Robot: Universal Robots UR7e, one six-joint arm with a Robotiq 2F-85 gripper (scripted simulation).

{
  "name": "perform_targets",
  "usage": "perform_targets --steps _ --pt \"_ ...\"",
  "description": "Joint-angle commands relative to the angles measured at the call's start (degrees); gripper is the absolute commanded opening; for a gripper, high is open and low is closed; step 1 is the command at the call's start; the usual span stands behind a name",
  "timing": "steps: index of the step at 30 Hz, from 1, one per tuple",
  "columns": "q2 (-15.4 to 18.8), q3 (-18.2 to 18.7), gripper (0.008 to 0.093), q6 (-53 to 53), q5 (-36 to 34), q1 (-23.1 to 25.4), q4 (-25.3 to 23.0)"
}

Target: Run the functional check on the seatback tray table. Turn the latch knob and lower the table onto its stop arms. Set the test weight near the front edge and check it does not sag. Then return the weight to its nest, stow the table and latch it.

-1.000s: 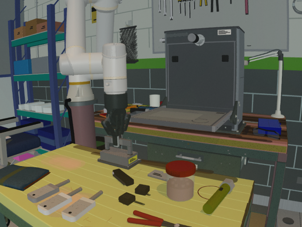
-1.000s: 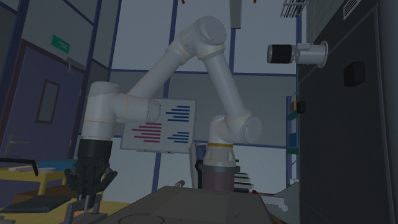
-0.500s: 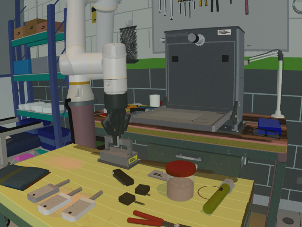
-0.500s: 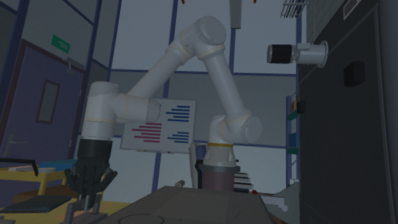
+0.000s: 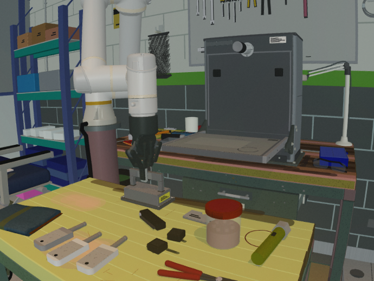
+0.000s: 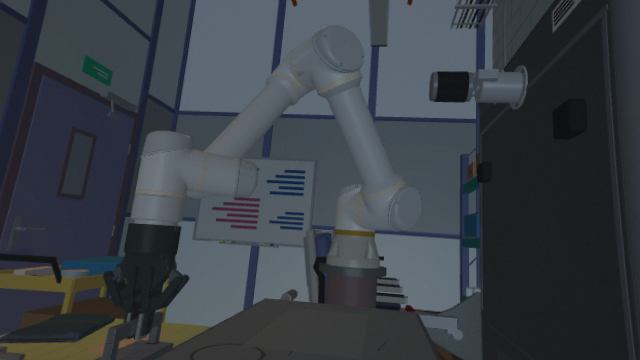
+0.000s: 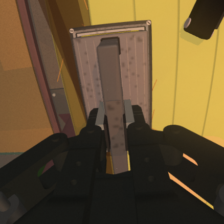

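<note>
The grey test weight (image 5: 147,193) sits in its nest plate on the yellow table, left of the seatback fixture (image 5: 253,90). I grip the weight's handle bar (image 7: 112,102) with my closed gripper (image 5: 144,177), straight above it. The tray table (image 5: 223,146) lies lowered and flat on its stop arms (image 5: 291,139). The latch knob (image 5: 241,47) sticks out at the top of the seatback. The wrist camera looks down the bar onto the weight's speckled top.
The green workbench (image 5: 241,181) carries the fixture behind the yellow table. On the yellow table lie a red-lidded jar (image 5: 223,223), black blocks (image 5: 152,219), brushes (image 5: 72,249), pliers (image 5: 184,270) and a green flashlight (image 5: 270,242). A blue shelf (image 5: 39,90) stands left.
</note>
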Motion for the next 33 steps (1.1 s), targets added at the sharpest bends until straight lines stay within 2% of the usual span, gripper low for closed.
perform_targets --steps 1,17,33 --pt "0.0 0.0 0.017 0.0 0.01 0.0 -0.02" --pt "0.01 0.0 0.048 0.0 0.01 0.0 -0.01" --pt "-0.62 -0.03 0.048 0.0 0.01 0.0 0.65"
